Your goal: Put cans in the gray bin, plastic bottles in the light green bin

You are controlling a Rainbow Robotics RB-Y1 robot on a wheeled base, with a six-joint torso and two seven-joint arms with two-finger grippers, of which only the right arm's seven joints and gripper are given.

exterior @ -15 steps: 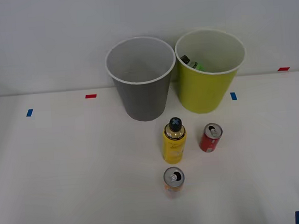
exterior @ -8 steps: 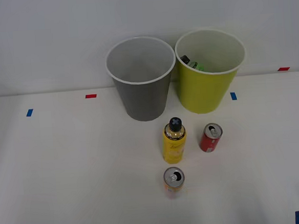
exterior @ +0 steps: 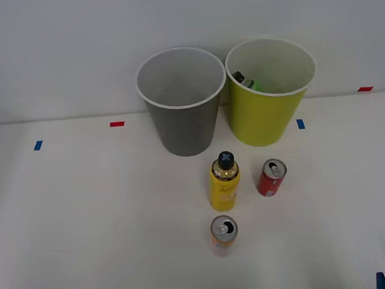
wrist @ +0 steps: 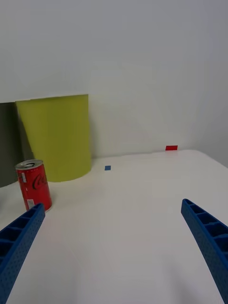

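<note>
Two bins stood side by side at the far edge of the white worktop (exterior: 85, 211), against a pale wall: the gray bin (exterior: 182, 112) on the robot's left and the light green bin (exterior: 269, 103) on its right, their walls just beside each other, both upright with mouths open to the ceiling. Inside the light green bin, a green bottle (exterior: 247, 82) leaned against the inner wall nearest the gray bin, its dark cap pointing up toward the rim.

In front of the bins, three containers stood upright, long axes vertical. The yellow bottle (exterior: 224, 184) with its black cap on top stood just before the gap between the bins. The red can (exterior: 271, 178) stood near it on the robot's right, silver pull-tab top upward. The pale orange can (exterior: 223, 233) stood nearer the robot, just in front of the yellow bottle and apart from it.

From the wrist camera, the right pincer (wrist: 114, 228) was spread wide, its blue ribbed fingers (wrist: 19, 237) holding nothing, low over bare worktop. The red can stood ahead beside one fingertip, with the light green bin's wall behind it. Small red and blue tape marks (exterior: 116, 124) dotted the worktop.
</note>
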